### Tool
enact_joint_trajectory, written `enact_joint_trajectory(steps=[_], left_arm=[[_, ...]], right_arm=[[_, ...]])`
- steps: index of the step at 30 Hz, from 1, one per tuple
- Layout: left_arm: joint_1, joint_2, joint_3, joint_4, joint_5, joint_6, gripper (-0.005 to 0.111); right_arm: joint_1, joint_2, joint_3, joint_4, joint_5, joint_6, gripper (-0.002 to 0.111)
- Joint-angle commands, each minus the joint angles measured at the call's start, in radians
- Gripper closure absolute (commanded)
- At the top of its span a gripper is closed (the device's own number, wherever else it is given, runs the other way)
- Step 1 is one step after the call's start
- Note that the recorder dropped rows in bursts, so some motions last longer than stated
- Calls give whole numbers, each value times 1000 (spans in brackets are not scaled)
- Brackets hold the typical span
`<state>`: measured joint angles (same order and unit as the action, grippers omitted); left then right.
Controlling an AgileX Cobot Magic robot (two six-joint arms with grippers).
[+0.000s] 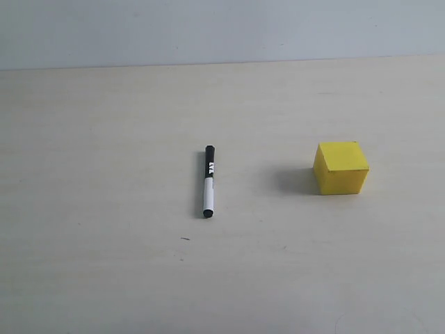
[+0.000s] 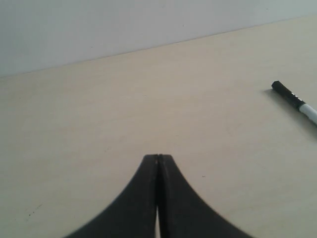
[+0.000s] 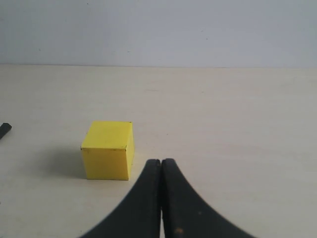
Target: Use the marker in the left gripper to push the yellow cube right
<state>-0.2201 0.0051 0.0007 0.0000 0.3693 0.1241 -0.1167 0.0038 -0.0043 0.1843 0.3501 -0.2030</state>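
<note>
The marker (image 1: pixel 208 181) lies flat on the pale table, black cap end away, white barrel toward the front. Nothing holds it. The left wrist view catches its black cap (image 2: pixel 293 101) at the edge, well apart from my left gripper (image 2: pixel 158 156), whose black fingers are pressed together, shut and empty. The yellow cube (image 1: pixel 340 168) stands to the right of the marker with a wide gap between them. In the right wrist view the cube (image 3: pixel 108 149) sits just beside and beyond my right gripper (image 3: pixel 161 160), also shut on nothing. Neither gripper appears in the exterior view.
The pale wooden table (image 1: pixel 104 264) runs back to a light grey wall (image 1: pixel 222 28). A small dark speck (image 1: pixel 185 239) marks the tabletop in front of the marker. The marker's cap tip (image 3: pixel 4 131) shows at the edge of the right wrist view.
</note>
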Motion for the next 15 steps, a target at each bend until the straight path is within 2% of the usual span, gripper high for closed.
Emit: enact_joint_trajectory(steps=[1,15], left_arm=[[4,-5,-1,-6,2,-4,107],[70,-5,-1,0,2,-4,107]], right_arm=[[-6,-4,4,0,-4,-1,108],[-6,-4,4,0,-4,-1,108]])
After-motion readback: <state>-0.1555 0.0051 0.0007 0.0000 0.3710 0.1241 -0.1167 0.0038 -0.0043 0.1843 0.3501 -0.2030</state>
